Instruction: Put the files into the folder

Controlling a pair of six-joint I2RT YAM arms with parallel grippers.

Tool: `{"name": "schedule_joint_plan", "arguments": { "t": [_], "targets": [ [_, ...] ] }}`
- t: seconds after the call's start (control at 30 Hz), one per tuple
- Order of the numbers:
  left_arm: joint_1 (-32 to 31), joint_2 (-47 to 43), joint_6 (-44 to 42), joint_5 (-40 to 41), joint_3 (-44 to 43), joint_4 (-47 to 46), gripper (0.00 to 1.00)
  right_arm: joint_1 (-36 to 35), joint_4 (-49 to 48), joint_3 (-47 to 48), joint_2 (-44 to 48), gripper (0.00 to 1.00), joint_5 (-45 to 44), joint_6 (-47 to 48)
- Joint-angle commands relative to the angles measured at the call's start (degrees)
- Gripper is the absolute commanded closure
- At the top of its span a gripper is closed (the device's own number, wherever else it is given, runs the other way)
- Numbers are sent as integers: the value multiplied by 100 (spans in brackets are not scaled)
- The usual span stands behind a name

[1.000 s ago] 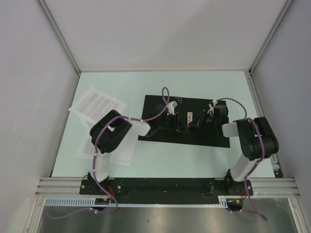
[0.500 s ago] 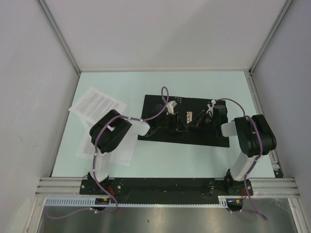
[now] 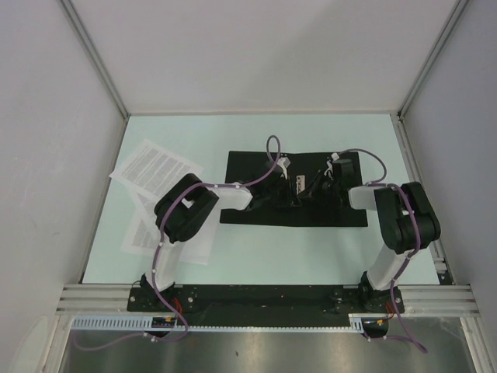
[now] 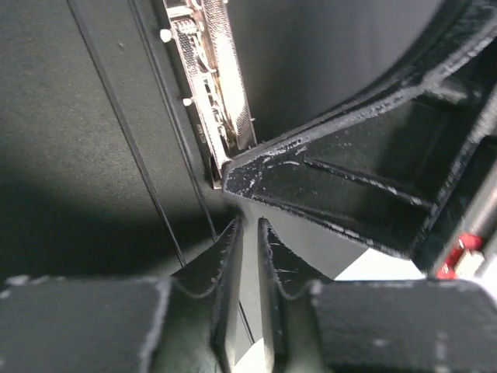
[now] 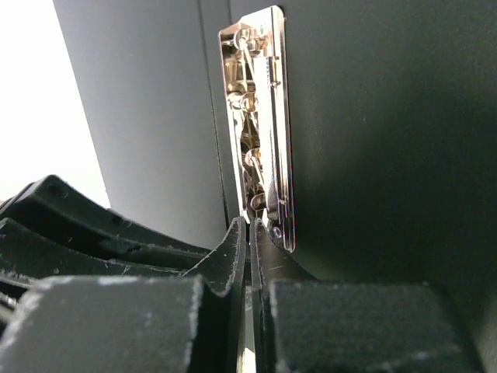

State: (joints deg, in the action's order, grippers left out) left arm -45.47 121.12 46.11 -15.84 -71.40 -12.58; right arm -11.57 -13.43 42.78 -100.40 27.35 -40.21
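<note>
Centrally lies the open black rectangular folder (image 3: 342, 214), with the white printed paper files (image 3: 155, 167) at frame left (overlapping). The left gripper (image 4: 248, 229) is barely parted and empty. The right gripper (image 5: 250, 229) is pinched closed beside the shiny metal spine clip (image 5: 260, 132).

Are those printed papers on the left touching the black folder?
Apart. The top view shows a strip of bare table between the printed papers and the black folder, along its left edge.
</note>
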Motion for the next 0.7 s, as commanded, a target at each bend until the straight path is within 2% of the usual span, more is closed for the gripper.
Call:
{"name": "schedule_joint_plan", "arguments": {
  "t": [0.0,0.13,0.2,0.37,0.53,0.6,0.67],
  "targets": [
    [-14,140,-23,888,-200,1047,85,-47,1963,563,-6,100,-1416,609],
    [-14,17,-320,1485,-23,1134,87,-55,2608,766,-23,100,-1908,812],
    [-14,-36,-514,1522,-85,1214,86,-73,2949,871,-146,100,-2155,883],
    [-110,-194,-585,882,-295,1144,84,-240,3522,1276,-401,100,-2647,971],
    [-208,-221,-182,582,-358,899,83,-328,3769,1355,-489,100,-2727,909],
    [-208,-159,55,468,-279,723,83,-293,3682,1312,-446,100,-2596,909],
    [-208,-89,100,450,-243,642,84,-83,2956,1015,-95,100,-1553,779]
  ]
}}
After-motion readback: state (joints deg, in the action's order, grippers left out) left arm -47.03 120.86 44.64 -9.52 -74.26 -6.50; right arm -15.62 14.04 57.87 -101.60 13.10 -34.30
